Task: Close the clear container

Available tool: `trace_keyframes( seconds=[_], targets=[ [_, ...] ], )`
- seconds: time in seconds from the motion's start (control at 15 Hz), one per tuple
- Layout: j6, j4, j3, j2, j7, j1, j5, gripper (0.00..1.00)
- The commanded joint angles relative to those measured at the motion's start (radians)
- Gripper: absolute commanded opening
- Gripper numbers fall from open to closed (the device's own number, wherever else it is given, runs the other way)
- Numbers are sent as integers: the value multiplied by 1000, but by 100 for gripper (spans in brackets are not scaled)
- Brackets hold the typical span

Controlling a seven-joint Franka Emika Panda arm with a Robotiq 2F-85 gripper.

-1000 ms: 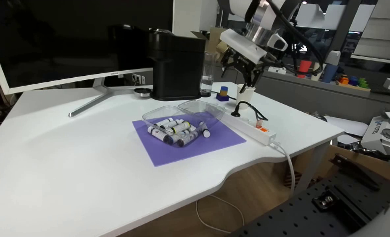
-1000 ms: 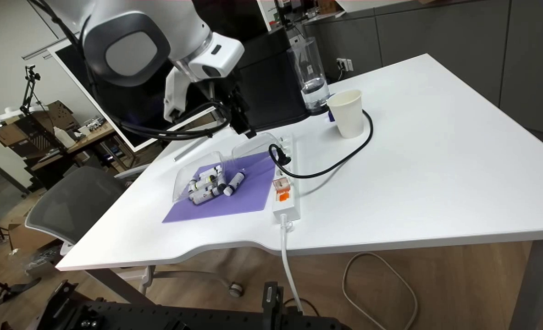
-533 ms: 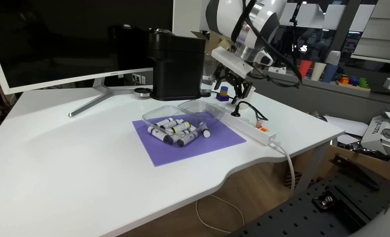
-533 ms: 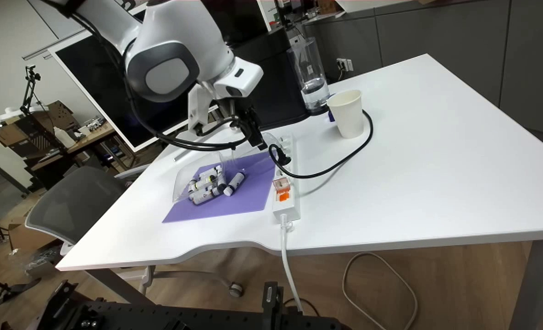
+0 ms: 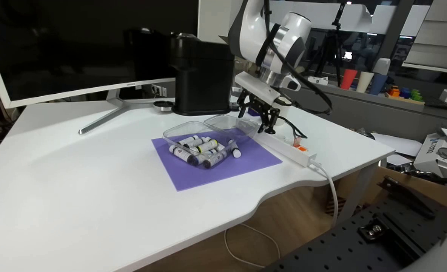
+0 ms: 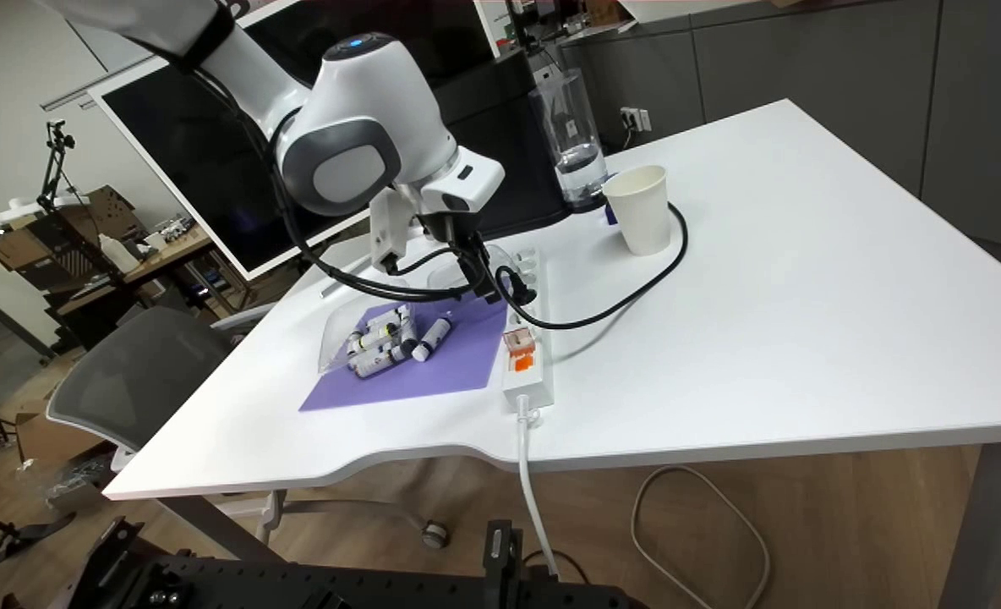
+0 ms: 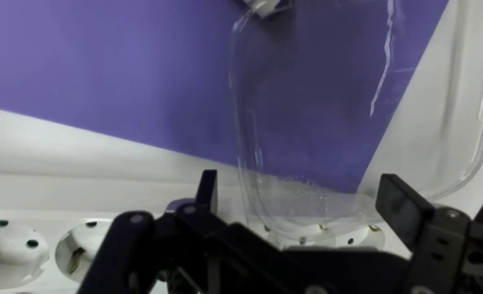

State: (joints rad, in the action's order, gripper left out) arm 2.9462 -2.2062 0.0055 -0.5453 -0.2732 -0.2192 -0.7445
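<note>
The clear container (image 5: pixel 176 133) stands open on a purple mat, its lid half (image 5: pixel 223 121) folded back toward the power strip. Both halves also show in an exterior view, the tub (image 6: pixel 334 334) and the lid (image 6: pixel 448 276). Several small white bottles (image 5: pixel 207 146) lie in the tub; one bottle (image 5: pixel 235 149) lies near the hinge side. My gripper (image 5: pixel 250 124) is open and empty, low at the lid's outer end. In the wrist view, the lid's corner (image 7: pixel 315 102) reaches between the open fingers (image 7: pixel 300 192); I cannot tell whether they touch it.
A white power strip (image 5: pixel 289 150) with a black plug and cable (image 6: pixel 585 324) lies beside the mat (image 5: pixel 223 175), just under the gripper. A paper cup (image 6: pixel 640 211), a water-filled glass vessel (image 6: pixel 581 169) and a black box (image 5: pixel 204 75) stand behind. A monitor stand (image 5: pixel 102 119) is farther along.
My gripper has moved down and toward the lid's outer end, from higher up to just over the power strip. It stays open. The container has not moved.
</note>
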Motion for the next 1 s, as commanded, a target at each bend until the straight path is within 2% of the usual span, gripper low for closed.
trace_keyframes(
  seconds=[0.0,0.4,0.67,0.93],
  targets=[
    [-25,45,-20,-35,-23,20,24,100],
    [-8,72,9,-63,33,-3,26,100],
    [9,82,69,-65,152,-49,15,100],
    [17,89,153,-65,270,-126,-13,100]
  ],
)
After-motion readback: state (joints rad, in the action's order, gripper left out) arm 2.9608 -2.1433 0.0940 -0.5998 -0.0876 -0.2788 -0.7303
